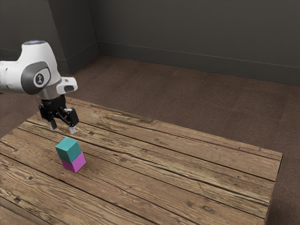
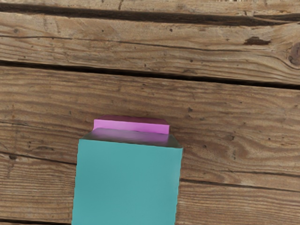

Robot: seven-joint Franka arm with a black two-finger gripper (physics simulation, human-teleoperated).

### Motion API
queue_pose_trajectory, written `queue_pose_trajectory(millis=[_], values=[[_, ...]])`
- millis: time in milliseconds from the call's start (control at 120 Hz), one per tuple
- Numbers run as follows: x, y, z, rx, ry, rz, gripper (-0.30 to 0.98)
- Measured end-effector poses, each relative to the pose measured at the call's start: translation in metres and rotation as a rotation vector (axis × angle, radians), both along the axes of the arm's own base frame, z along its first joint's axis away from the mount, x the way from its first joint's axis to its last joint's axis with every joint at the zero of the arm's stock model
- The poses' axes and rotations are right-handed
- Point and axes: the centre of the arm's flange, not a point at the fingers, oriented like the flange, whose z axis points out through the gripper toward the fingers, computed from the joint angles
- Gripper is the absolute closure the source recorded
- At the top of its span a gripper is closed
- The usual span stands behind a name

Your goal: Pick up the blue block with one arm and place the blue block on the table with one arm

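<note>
Am reaching in from the exterior view's left with the white arm [image 1: 40, 70], over a table [image 1: 187, 164] of rough wooden planks. Am pointing the black gripper [image 1: 63, 128] down, above the tabletop and clear of both blocks. Have both fingers [image 1: 72, 130] spread wide, with open air between the pale tips and hold of nothing. Can see the blue block [image 1: 70, 152], more of a teal really, just below the gripper, with a gap between. Find it sitting upright on top of a magenta block [image 1: 78, 162], touching it, and so raised off the wood rather than resting on the table. Notice a slightly uneven stack, with the magenta block poking out past the blue block toward the exterior view's right. From the wrist view, look down on the flat teal top, with a strip of magenta beyond one edge and bare planks around the pair. Place the little stack toward the exterior view's left part of the table. Make out brown floor [image 1: 187, 96] past the table's far edge and dark grey walls [image 1: 197, 33] behind.
</note>
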Motion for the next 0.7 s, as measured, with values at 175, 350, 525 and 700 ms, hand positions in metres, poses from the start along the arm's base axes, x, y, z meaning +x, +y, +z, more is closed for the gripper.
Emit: queue_pose_trajectory(millis=[175,350,525,700], values=[[0.002,-0.003,-0.02,0.017,-0.048,-0.027,0.04],[-0.003,0.004,-0.038,0.023,-0.064,-0.029,0.04],[-0.003,0.008,-0.052,0.026,-0.065,-0.033,0.04],[-0.008,0.004,-0.063,0.024,-0.057,-0.048,0.05]])
